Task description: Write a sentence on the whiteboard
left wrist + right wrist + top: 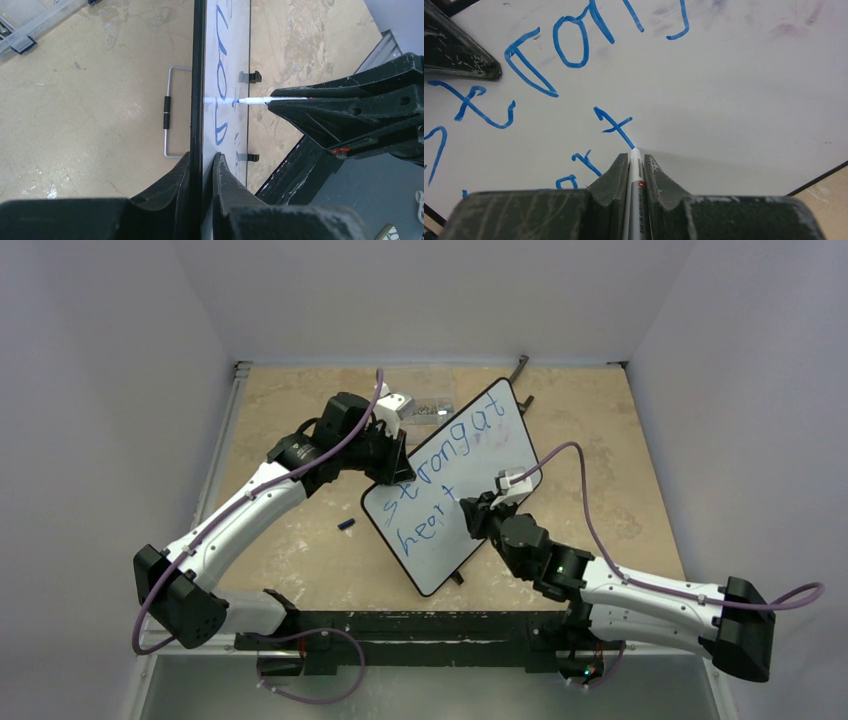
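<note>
Large rectangular glossy white whiteboard (445, 555) with thin black frame and rounded corners, standing tilted near the middle of the tan mottled surface (600, 440). Long axis running diagonally in the top view, from near-left to far-right, with 2 small black clips on the right-hand long edge. Opposite long edge clamped between the black left fingers (189, 167), closed tight, 1 on each face.

Blue handwritten sentence (437, 462) in 2 rows along that same long axis, reading "strongat" above "heart", starting at the near-left end and heading far-right.

Right fingers (621, 167) squeezed together on a slim pale marker (635, 170), its long axis in line with them. Blue tip pointing at the writing face and touching it at the foot of the "t" in "heart".

Small dark blue piece (347, 525) lying on the surface just left of the whiteboard's near-left corner.
</note>
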Motion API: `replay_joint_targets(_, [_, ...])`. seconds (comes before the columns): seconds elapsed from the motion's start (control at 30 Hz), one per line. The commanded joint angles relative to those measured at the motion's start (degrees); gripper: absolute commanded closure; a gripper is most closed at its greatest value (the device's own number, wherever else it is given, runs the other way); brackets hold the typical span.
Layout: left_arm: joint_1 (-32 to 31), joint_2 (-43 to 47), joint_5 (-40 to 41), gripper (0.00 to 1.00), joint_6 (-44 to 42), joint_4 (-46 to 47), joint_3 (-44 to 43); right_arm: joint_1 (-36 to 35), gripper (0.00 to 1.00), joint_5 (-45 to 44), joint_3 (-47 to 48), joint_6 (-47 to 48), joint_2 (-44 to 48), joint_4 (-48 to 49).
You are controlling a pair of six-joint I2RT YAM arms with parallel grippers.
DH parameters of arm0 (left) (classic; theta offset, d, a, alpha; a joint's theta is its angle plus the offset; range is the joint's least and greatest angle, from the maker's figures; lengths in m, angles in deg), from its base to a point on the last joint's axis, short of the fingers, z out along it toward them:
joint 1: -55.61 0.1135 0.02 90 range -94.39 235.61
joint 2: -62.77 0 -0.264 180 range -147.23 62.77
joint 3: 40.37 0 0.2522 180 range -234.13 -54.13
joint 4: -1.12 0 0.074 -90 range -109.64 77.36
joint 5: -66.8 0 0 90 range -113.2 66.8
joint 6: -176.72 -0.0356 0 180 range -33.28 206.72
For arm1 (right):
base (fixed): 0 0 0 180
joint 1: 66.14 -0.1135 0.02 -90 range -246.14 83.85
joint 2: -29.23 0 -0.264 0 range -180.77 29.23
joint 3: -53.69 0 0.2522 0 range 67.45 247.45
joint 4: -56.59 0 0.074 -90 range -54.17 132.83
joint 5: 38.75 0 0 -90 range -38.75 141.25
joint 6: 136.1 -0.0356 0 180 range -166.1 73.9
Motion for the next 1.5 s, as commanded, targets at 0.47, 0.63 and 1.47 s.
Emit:
replay_joint_targets(0.47, [0.65,-0.57,12.39,1.00,-8.97,-5.81,1.41,0.56,1.00,-3.92,0.50,0.59,-0.01,-3.50])
replay_joint_targets(0.63, [0.71,-0.63,12.40,1.00,-9.02,-5.74,1.48,1.34,1.00,-4.02,2.50,3.07,-2.11,-1.93])
replay_joint_targets(1.47, [0.70,0.06,11.96,1.00,-9.03,-5.85,1.40,2.06,1.00,-2.37,7.36,7.06,6.69,-4.76])
